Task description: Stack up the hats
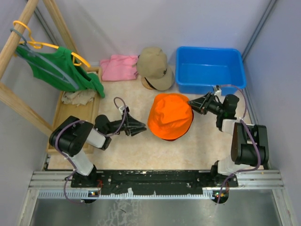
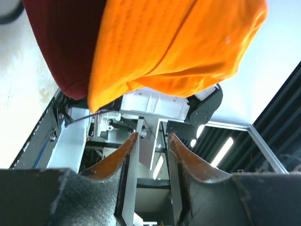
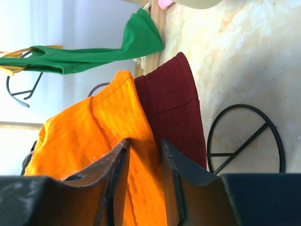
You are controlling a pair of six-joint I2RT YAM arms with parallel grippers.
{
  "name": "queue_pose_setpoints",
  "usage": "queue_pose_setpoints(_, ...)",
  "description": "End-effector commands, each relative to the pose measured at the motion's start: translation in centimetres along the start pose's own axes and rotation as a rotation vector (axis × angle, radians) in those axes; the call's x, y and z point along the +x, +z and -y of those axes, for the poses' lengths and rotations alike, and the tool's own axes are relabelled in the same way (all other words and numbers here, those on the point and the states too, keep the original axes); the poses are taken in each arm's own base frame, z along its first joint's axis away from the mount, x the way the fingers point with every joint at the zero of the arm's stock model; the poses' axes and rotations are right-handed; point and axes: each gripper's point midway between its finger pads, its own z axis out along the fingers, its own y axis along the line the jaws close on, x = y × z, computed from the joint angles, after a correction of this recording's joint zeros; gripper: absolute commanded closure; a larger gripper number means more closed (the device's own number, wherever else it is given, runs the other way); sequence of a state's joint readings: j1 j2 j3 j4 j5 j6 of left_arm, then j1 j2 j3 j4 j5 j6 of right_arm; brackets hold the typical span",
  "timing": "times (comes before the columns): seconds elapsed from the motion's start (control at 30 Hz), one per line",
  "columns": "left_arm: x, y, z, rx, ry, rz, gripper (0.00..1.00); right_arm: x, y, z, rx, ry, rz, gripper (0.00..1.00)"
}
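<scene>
The table (image 1: 141, 146) carries everything, its beige top walled by grey panels. A wooden rack (image 1: 23, 109) leans over the far left corner, with a green garment (image 1: 56, 70) hanging from it on a yellow hanger (image 1: 44, 45). A blue bin (image 1: 209, 70) sits in the far right corner.

The orange bucket hat (image 1: 170, 115) lies crown up near the middle of the table, between the 2 arms. Both wrist views show it resting on top of a dark red hat (image 3: 174, 108), whose edge pokes out from under the orange brim. The tan cap (image 1: 154, 66) sits apart from that stack at the far edge, just left of the bin, and a pink folded cloth (image 1: 118, 67) lies just beside the cap on its left.

The left gripper (image 1: 141, 127) is raised above the table, just left of the orange hat. Its jaws are apart with nothing between them, and the brim is just ahead of the tips. The right gripper (image 1: 192, 103) is at the hat's far right edge, its jaws slightly apart with orange brim fabric showing in the gap.
</scene>
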State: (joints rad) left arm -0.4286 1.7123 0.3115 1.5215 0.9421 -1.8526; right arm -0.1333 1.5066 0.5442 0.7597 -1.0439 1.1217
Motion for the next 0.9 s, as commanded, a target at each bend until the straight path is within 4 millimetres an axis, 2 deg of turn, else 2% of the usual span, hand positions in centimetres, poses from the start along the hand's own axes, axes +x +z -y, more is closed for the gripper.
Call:
queue_pose_setpoints(0.0, 0.1, -1.1, 2.5, 0.104, 0.176, 0.000, 0.62, -1.6, 0.3, -3.0, -0.050, -0.112, 0.024, 0.64)
queue_pose_setpoints(0.17, -1.6, -1.7, 2.2, 0.111, 0.166, 0.026, 0.61, -1.7, -0.1, -3.8, -0.040, -0.134, 0.044, 0.43)
queue_pose_setpoints(0.3, -3.5, -1.3, 1.5, 0.096, 0.170, 0.015, 0.61, -1.6, -0.5, -4.5, -0.040, -0.138, 0.066, 0.20)
queue_pose_setpoints(0.37, -4.6, -0.7, 2.1, 0.108, 0.192, 0.005, 0.62, -1.5, -0.7, -4.5, -0.015, -0.139, 0.075, 0.03)
queue_pose_setpoints(0.53, -7.3, 0.2, 3.8, 0.138, 0.226, -0.010, 0.62, -0.3, -1.7, -2.4, 0.124, -0.133, 0.071, 0.01)
queue_pose_setpoints(0.7, -9.7, -0.1, 5.1, 0.149, 0.254, -0.010, 0.60, 1.9, -3.5, -1.4, 0.131, -0.076, 0.113, 0.01)
queue_pose_setpoints(0.87, -11.4, 0.4, 5.3, 0.144, 0.257, -0.044, 0.60, 4.5, -4.9, -0.4, 0.122, -0.041, 0.128, 0.01)
